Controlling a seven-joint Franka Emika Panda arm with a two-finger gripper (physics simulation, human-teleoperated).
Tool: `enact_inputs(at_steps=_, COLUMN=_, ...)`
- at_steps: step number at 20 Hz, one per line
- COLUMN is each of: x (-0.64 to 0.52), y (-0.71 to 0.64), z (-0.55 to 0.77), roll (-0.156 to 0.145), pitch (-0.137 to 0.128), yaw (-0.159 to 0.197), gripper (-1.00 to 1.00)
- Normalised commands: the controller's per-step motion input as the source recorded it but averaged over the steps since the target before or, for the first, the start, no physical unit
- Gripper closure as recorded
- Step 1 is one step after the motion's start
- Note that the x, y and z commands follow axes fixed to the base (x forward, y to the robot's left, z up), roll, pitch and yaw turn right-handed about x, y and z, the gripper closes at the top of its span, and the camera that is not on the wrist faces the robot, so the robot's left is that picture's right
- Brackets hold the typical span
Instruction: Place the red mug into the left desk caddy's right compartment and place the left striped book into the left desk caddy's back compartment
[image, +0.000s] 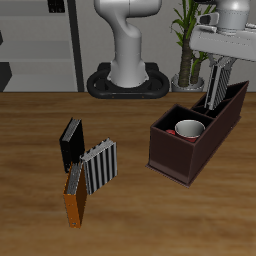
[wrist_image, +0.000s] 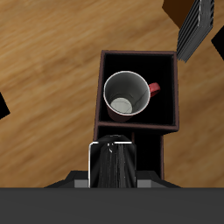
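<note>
The dark brown left desk caddy (image: 182, 158) stands on the table. The red mug (image: 190, 130) stands upright in its large square right compartment, and it also shows in the wrist view (wrist_image: 128, 94). My gripper (image: 223, 64) is above the caddy's far end, shut on the left striped book (image: 219, 88). The book hangs upright, its lower end at the rim of the caddy's narrow back section. In the wrist view the book (wrist_image: 114, 163) shows edge-on over that narrow section, beside the caddy's wall (wrist_image: 99, 87). My fingertips are hidden there.
The other striped book (image: 101, 166) stands toward the table's front, with a plain black book (image: 70, 145) and an orange book (image: 75, 197) beside it. The robot's base (image: 128, 82) and a potted plant (image: 188, 45) stand at the back.
</note>
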Motion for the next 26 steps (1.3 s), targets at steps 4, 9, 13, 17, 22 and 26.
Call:
enact_inputs(at_steps=4, x=0.06, y=-0.02, z=-0.12, roll=0.007, pitch=0.027, yaw=-0.016, gripper=1.0)
enact_inputs(at_steps=9, x=0.1, y=0.05, z=-0.21, roll=0.014, pitch=0.037, yaw=-0.003, gripper=1.0)
enact_inputs(at_steps=13, x=0.07, y=-0.01, z=-0.18, roll=0.002, pitch=0.032, yaw=-0.029, gripper=1.0)
enact_inputs(at_steps=17, x=0.12, y=-0.06, z=-0.19, roll=0.001, pitch=0.051, yaw=-0.014, gripper=1.0)
enact_inputs(at_steps=22, x=0.12, y=0.0, z=-0.27, roll=-0.001, pitch=0.089, yaw=-0.028, gripper=1.0)
enact_inputs(at_steps=26, x=0.09, y=0.1, z=-0.28, roll=0.041, pitch=0.165, yaw=-0.012, gripper=-1.0)
